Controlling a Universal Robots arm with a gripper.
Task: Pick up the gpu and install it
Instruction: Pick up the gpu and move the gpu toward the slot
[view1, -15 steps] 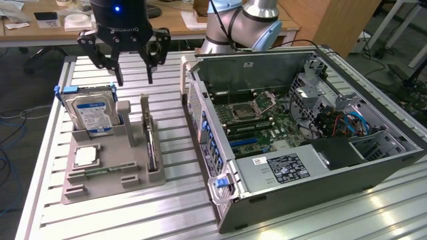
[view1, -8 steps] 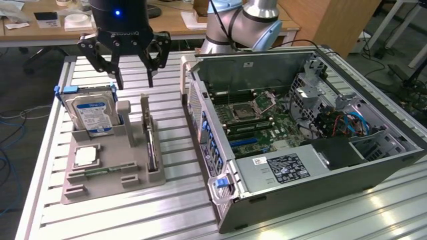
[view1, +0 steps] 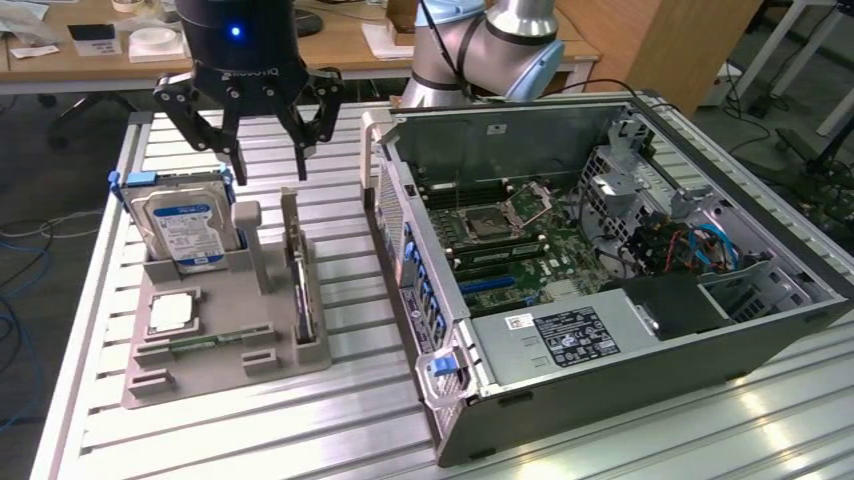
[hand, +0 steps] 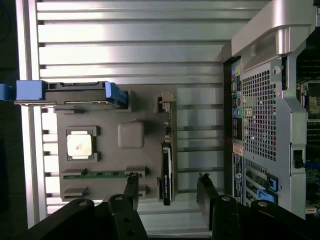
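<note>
pincer (view1: 268, 172) wide open — empty, above gpu (view1: 304, 290)

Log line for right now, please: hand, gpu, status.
hand: open, empty | position: hovering over grey holder | gpu: standing on edge in holder, untouched | computer case: open, gpu not installed

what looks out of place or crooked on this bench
Nothing stands out. The thin flat dark gpu stands on edge in its slot of the grey plastic holder. The silver hard drive with the blue-white label stands upright in its own slot. The black pincer hangs open above the holder.
</note>
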